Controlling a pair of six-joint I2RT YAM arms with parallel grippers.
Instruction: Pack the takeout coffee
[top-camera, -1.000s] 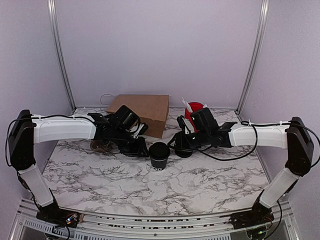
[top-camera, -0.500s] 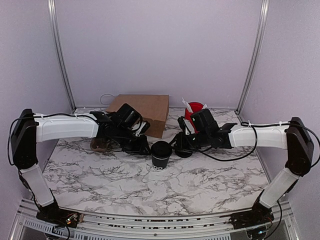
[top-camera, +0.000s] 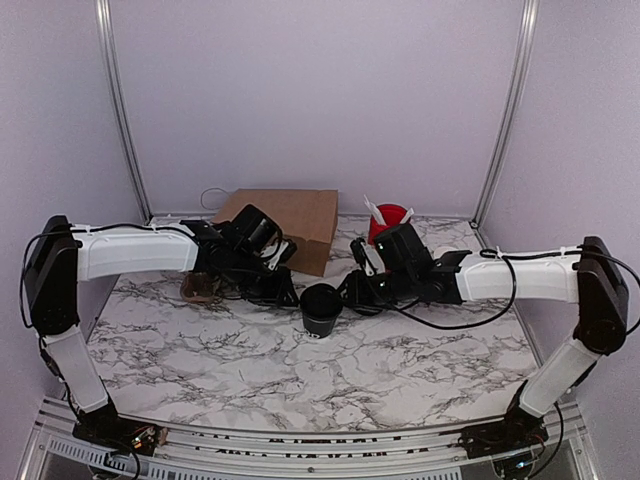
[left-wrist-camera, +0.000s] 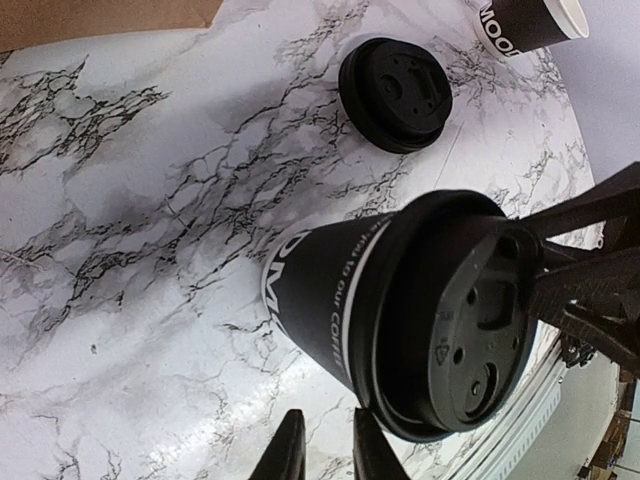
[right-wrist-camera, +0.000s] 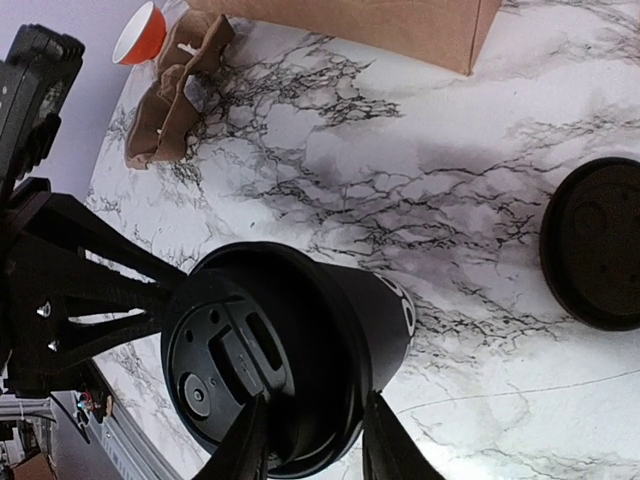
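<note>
The takeout coffee (top-camera: 320, 308) stands lidded at mid-desk (top-camera: 400, 370), well clear of every desk edge, with open surface on its near side.

Left tool (left-wrist-camera: 328, 445): narrow, empty, just left of the cup.

Right tool (right-wrist-camera: 315, 440): its fingers straddle the lid rim; whether it grips cannot be told.

The wrist views show a loose lid (left-wrist-camera: 395, 80) right of the cup. Only the left wrist view shows a second, white-rimmed cup (left-wrist-camera: 528, 18) beyond that lid.
</note>
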